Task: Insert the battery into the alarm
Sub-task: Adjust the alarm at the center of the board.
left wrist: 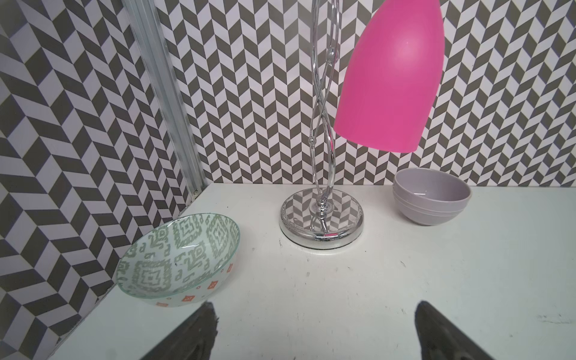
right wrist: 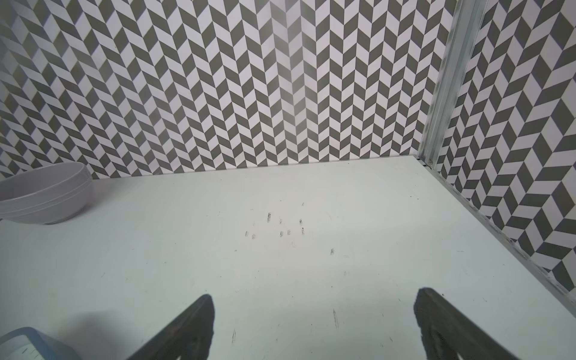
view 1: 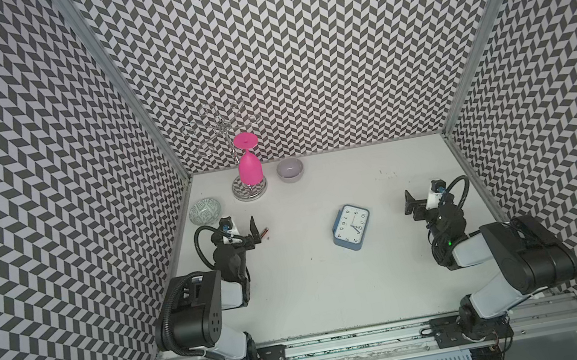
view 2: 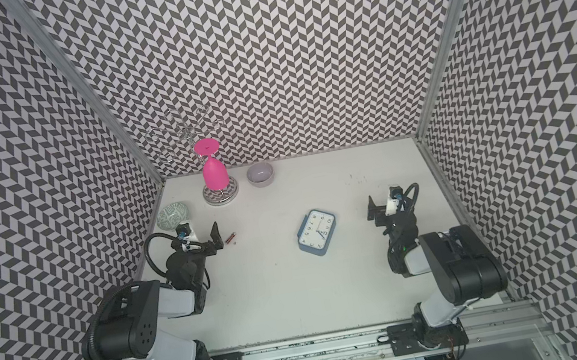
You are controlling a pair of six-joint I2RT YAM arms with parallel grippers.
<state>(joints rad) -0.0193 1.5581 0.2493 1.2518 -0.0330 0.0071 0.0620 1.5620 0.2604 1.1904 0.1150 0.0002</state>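
Battery [view 2: 230, 238] lies seemingly just clear of the left gripper [view 2: 214, 239], which, like the right gripper [view 2: 372, 210], gapes empty.

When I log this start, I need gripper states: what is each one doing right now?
Left gripper: open, holding nothing.
Right gripper: open, holding nothing.

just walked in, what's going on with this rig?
Nothing is being handled yet. Both pincers are open and empty. The battery lies on the table just to the right of the left pincer, not touching it. The alarm lies dial up mid-table between the arms, with the right pincer off to its side. The battery is not yet in.
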